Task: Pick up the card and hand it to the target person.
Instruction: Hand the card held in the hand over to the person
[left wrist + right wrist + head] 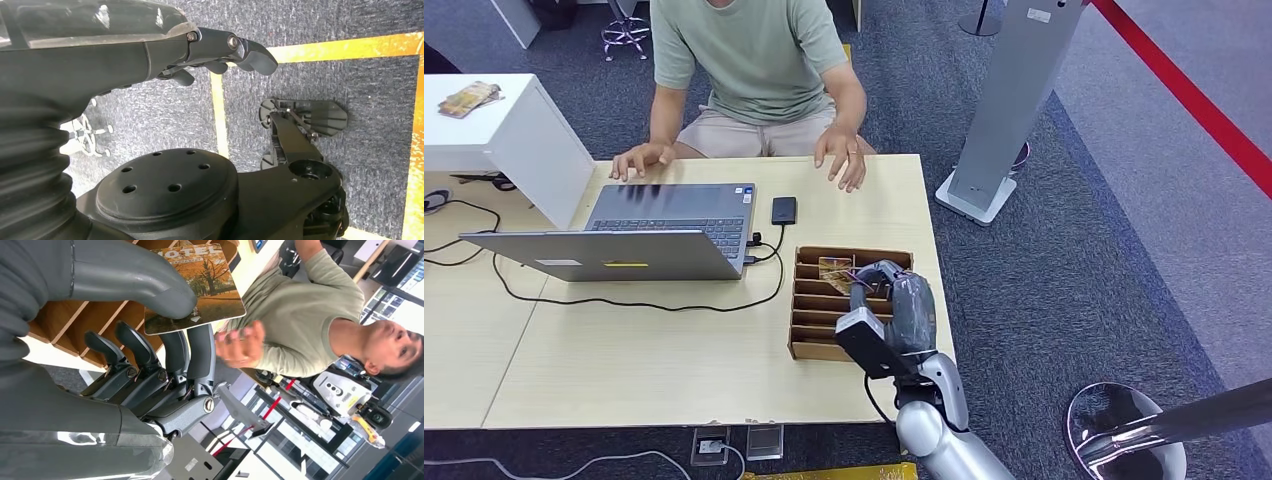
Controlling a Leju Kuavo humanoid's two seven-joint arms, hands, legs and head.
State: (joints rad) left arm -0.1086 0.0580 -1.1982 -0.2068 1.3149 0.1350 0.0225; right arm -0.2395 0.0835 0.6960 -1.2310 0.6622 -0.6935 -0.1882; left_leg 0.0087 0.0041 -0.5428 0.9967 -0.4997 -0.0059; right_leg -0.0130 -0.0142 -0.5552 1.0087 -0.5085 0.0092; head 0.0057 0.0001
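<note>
Your right hand (150, 340) pinched the hotel card (195, 287) between thumb and fingers, over the cardboard organizer (809, 300) near the surface's right edge. The card looked thin, stiff and slick, so it was best gripped well in from its edge. Your left hand (220, 50) hung open, holding nothing.

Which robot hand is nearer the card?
Right. The right hand pinches the card between thumb and fingers over the cardboard organizer. The left hand hangs above the floor.
</note>
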